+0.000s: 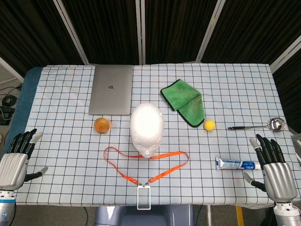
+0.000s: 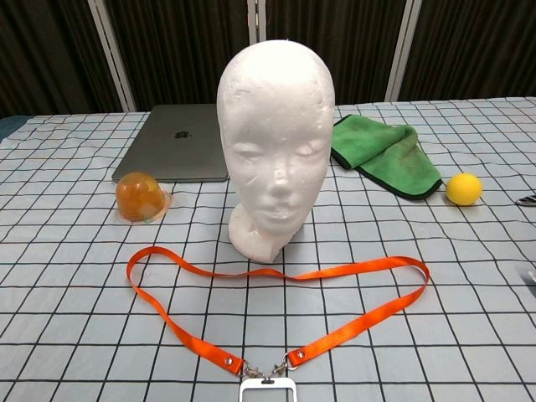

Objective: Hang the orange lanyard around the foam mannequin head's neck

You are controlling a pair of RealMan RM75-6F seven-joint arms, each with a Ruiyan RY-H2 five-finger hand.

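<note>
The flat orange ribbon lanyard (image 1: pixel 141 165) lay looped on the checked-cloth desk (image 1: pixel 235 94) before the white foam mannequin head (image 1: pixel 147 128). Left hand (image 1: pixel 16 157) and right hand (image 1: pixel 275 167) rested empty, fingers spread. Dark curtains (image 1: pixel 178 28) stood behind.

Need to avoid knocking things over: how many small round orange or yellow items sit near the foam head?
2: an orange dome-shaped item left of the foam mannequin head, before the laptop; a yellow ball right, beside the green cloth.

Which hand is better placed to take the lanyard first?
Left, though narrowly. The left hand waits open well to the left of the orange lanyard's nearer loop end; the right hand has the toothpaste tube in between.
</note>
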